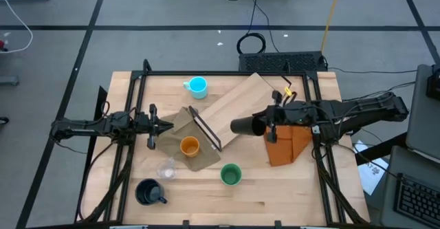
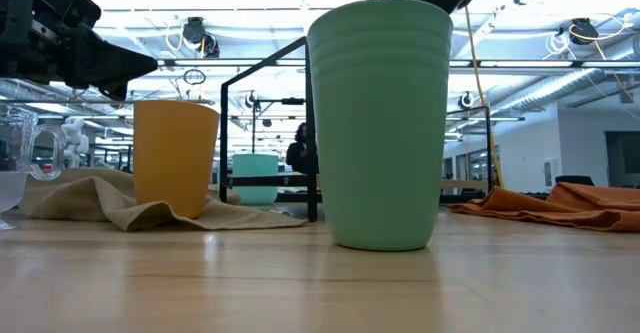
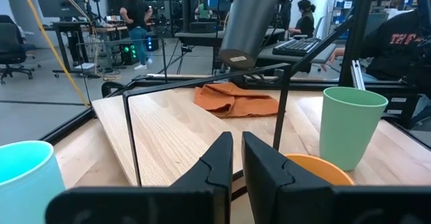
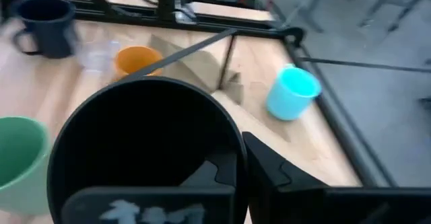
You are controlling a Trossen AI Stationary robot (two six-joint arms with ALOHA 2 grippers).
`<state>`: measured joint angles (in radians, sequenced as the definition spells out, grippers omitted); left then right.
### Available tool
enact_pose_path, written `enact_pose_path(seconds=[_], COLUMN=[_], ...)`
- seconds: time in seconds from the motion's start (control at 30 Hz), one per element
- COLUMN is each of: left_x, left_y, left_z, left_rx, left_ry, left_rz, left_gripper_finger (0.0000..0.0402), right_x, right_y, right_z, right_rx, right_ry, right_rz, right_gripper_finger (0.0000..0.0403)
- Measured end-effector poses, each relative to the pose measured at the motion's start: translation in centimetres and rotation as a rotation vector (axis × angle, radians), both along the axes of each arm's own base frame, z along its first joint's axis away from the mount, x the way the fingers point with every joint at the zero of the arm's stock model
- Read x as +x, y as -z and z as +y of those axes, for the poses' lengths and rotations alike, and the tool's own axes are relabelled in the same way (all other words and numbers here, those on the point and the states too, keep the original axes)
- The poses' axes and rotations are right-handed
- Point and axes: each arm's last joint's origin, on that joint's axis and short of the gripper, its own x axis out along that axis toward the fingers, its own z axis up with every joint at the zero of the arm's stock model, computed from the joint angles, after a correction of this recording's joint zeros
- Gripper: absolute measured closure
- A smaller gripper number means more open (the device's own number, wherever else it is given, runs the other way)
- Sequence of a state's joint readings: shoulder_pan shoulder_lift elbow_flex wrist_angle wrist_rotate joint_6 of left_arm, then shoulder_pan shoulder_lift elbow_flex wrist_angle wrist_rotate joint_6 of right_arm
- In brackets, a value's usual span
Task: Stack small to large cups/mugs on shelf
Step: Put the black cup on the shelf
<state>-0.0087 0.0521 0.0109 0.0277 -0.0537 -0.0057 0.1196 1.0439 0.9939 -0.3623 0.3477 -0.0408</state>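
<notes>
Counter [image 1: 289, 188]: pale wood, carries everything below.

Shelf [image 1: 237, 108]: plywood board lying diagonally at centre, black frame [image 1: 206, 129] at its near-left end.

Orange cloth [image 1: 287, 145]: folded, right of the shelf, under the right arm. Tan cloth [image 1: 189, 122]: at the shelf's frame end, under the orange cup.

Right gripper [image 1: 265, 126]: above the shelf's right side, jaws clamped on the tumbler [image 1: 244, 126], which is held off the board, tilted, open mouth toward the wrist camera.

Left gripper [image 1: 165, 125]: just left of the tan cloth, holding nothing, jaws nearly together with a narrow gap showing in the left wrist view.

Navy mug [image 1: 148, 192]: front-left of counter, upright, handle to the right.

Cyan mug [image 1: 197, 86]: back of counter, just beside the shelf's left edge.

Green cup [image 1: 231, 175]: front centre, upright, near the shelf's frame end.

Orange cup [image 1: 190, 146]: upright on the tan cloth.

Clear cup [image 1: 166, 170]: between orange cup and navy mug.
</notes>
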Motion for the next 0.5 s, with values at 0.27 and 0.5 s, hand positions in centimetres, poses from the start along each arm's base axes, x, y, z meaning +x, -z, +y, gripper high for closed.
enact_pose_path(seconds=[0.27,0.5], left_x=[0.0,0.0], left_y=[0.0,0.0], left_z=[0.0,0.0], left_rx=[0.000,0.000], left_ry=[0.000,0.000], left_rz=[0.000,0.000], left_gripper_finger=[0.0366,0.0366], right_x=[0.4,1.6], right_y=[-0.7,0.1], right_z=[0.2,1.4], right_rx=[-0.205,-0.445], right_ry=[0.137,0.377], right_rz=[-0.047,-0.005], right_gripper_finger=[0.0403,0.0403])
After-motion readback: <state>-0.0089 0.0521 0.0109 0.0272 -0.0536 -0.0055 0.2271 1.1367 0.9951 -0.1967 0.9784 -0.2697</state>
